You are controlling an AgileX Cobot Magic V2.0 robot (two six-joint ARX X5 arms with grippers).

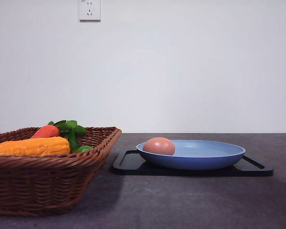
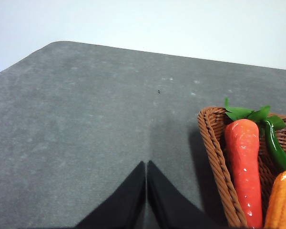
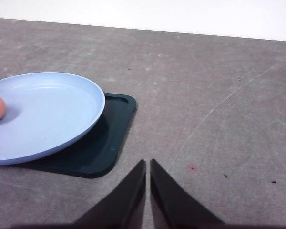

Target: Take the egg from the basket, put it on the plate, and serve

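I see the egg [image 1: 158, 146] lying in the plate [image 1: 205, 155], apparently well apart from my closed, empty right gripper [image 3: 148, 164] over the grey table [image 1: 190, 200].

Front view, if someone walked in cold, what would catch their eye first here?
Probably the egg, lying inside the light blue plate near its left rim, the plate resting on a black tray right of centre. Next, the wicker basket at the left, holding an orange corn cob and a red-orange carrot with green leaves.
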